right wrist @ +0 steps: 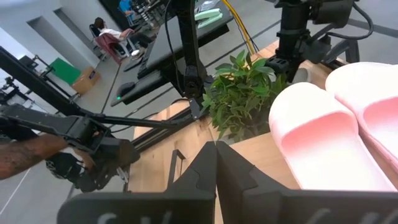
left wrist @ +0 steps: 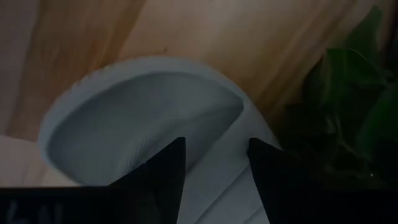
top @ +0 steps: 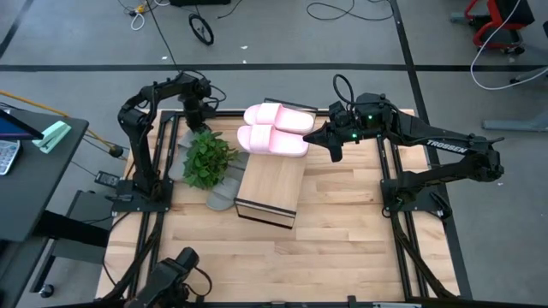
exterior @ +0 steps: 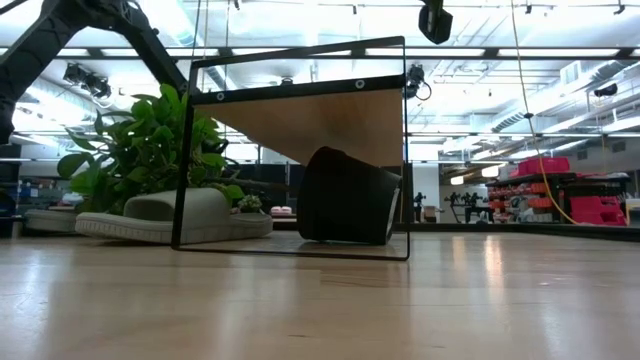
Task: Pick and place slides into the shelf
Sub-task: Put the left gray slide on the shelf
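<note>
Near the middle of the table [top: 342,257], the shelf [top: 270,186] is seen as a low light-wood unit in a dark frame. From the low view, its top is seen tilted inside the black frame, with a dark object beneath that cannot be identified.

One grey slide [top: 222,198] lies on the table just beside the shelf, partly under the leafy green plant [top: 206,158]. Two pale pink slides [top: 276,130] lie side by side at the far end of the shelf top, touching each other.

The left hand [left wrist: 214,168] is lowered behind the plant over another grey slide [left wrist: 149,118]. Its fingers are parted and set astride the edge of the wide top band; whether the band is actually gripped cannot be told.

The right hand [right wrist: 216,163] is clenched on nothing and is held just beside the pink pair.

Handling, as judged: the slides are chunky foam, so they are expected to be light, soft and somewhat springy, not fragile. A matte, ribbed footbed suggests fair grip. The side wall or the wide top band is judged the best place to take hold; a pinch on the thin heel rim may let the slide swing or fold. Plant leaves near the left hand may be snagged.
</note>
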Tool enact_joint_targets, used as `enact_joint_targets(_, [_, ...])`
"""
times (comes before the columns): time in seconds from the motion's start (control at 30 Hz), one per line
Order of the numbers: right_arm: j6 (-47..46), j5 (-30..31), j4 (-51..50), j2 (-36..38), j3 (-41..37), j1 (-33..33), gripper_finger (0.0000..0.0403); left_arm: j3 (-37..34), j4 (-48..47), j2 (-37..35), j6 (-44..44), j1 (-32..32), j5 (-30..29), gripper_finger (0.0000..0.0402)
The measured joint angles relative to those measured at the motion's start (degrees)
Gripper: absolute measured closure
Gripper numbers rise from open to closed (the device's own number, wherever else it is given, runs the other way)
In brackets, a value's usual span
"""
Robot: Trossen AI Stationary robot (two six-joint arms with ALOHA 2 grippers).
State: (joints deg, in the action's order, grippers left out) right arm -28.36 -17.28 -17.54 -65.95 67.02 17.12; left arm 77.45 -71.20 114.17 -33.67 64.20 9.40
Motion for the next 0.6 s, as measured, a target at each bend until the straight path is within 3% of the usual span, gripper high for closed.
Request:
enact_joint_targets(0.17, [-0.02, 0.02, 0.01, -0.01, 0.0, -0.02, 0.0397, -0.13, -0.17, -0.07, 2.88, -0.26, -0.1, 0.022])
enact_joint_targets(0.33, [0.0, 0.0, 0.02, -0.01, 0.0, -0.02, 0.0397, 0.26, 1.65, -0.07, 2.5, -0.35, -2.61, 0.0223])
enact_joint_targets(0.47, [-0.04, 0.01, 0.0, 0.0, 0.0, -0.02, 0.0397, 0.48, -0.49, -0.07, 0.04, -0.93, -1.4, 0.0226])
enact_joint_targets(0.6, [-0.04, 0.02, 0.02, 0.0, 0.0, -0.02, 0.0397, 0.35, 2.54, -0.04, 1.18, -1.2, -7.0, 0.0229])
